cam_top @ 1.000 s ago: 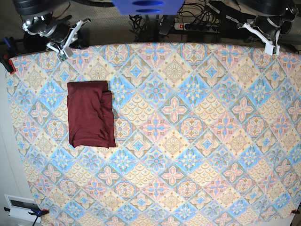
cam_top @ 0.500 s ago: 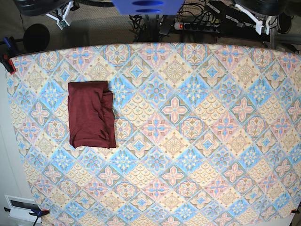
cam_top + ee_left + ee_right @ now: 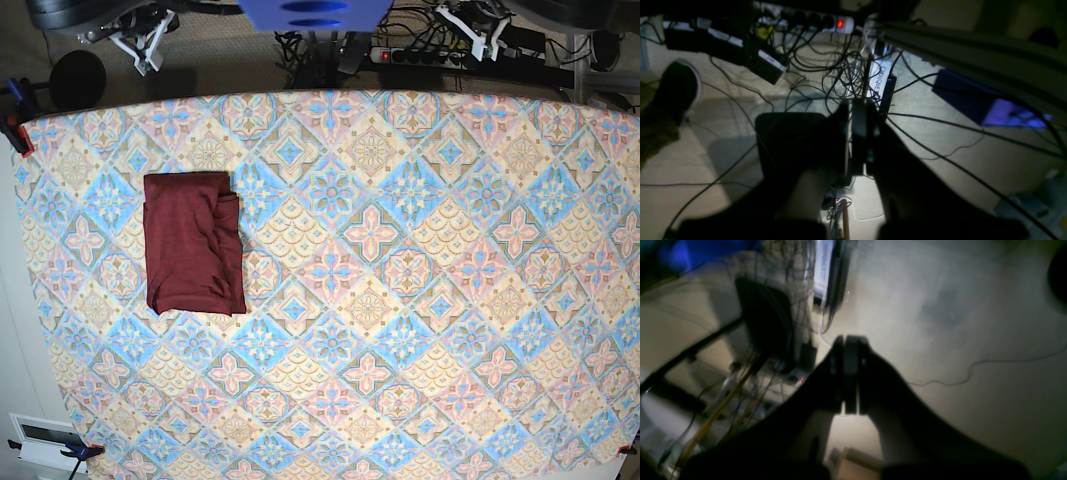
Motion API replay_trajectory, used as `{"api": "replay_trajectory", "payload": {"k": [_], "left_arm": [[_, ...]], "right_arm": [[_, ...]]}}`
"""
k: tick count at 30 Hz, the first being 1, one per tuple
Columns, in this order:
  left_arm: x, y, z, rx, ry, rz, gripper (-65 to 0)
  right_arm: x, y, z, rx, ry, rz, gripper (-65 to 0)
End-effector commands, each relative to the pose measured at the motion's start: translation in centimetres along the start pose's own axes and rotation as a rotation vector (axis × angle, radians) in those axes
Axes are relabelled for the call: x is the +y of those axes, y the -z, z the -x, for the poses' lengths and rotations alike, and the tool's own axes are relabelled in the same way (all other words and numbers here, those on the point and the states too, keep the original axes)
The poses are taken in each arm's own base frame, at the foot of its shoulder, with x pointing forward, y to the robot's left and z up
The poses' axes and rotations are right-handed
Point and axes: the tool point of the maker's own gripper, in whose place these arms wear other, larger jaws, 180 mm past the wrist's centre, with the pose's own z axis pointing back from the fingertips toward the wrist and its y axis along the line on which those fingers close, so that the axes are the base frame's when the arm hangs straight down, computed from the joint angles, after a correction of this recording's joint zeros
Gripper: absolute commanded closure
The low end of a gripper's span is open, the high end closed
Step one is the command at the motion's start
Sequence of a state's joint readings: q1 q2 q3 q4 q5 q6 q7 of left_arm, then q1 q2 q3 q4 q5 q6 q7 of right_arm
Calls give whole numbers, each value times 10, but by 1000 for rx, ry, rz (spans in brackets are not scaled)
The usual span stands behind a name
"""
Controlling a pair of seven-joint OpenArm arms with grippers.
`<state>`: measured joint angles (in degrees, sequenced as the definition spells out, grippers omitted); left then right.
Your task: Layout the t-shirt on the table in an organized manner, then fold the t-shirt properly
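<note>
The dark maroon t-shirt (image 3: 193,242) lies folded into a compact rectangle on the left part of the patterned table (image 3: 400,300). Both arms are pulled back beyond the table's far edge. My right gripper (image 3: 148,55) is at the top left of the base view and my left gripper (image 3: 487,40) at the top right. In the left wrist view the left gripper (image 3: 858,110) is shut with nothing in it, over the floor and cables. The right gripper (image 3: 848,346) is likewise shut and empty in the blurred right wrist view. Neither touches the t-shirt.
A power strip (image 3: 420,55) and tangled cables (image 3: 826,66) lie on the floor behind the table. A dark round object (image 3: 77,80) sits at the far left. Red clamps (image 3: 14,132) hold the cloth at the table's left corner. A blue mount (image 3: 315,12) overhangs the top centre.
Both grippers have drawn back from the table's far edge and swung inward along the top. The folded t-shirt has not moved.
</note>
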<state>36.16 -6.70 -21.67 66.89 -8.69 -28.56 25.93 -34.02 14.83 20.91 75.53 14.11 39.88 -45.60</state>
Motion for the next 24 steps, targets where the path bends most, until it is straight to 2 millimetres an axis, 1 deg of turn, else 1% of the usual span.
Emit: {"api": "replay_trajectory", "payload": {"k": [1,3,5,7,9,12,14,16,18,22,24], "left_arm": [[-5,3,8,6,-7,17,-3],[-16,15,10,-4,0,49,-3],[-27,25,11,-8,-4,77,-3],[-35,38,20,12,-22,100,-4],[-42,52,34,46,-49,120,-4],[-48,68,45,46,-82,133,-4],[-54,74,41,15,-78,144,-4],[-60,77,42,-4,-57,160,-4],[-65,80,36,-22,-37,172,-4],[-73,86,32,-30,-22,188,-4],[-84,90,27,-34,-29,202,-4]], "right_arm": [[-8,-2,21,53,4,16,0],[-9,8,33,58,30,12,0],[-15,19,31,43,50,13,0],[-18,35,32,33,91,0,0],[-17,49,32,1,161,-26,0],[-13,64,35,-50,255,-56,0],[-10,70,34,-78,292,-66,0],[-9,73,32,-94,314,-72,0],[-2,78,26,-94,297,-92,0],[-6,94,26,-57,251,-3,0],[-9,98,28,-34,238,33,0]]}}
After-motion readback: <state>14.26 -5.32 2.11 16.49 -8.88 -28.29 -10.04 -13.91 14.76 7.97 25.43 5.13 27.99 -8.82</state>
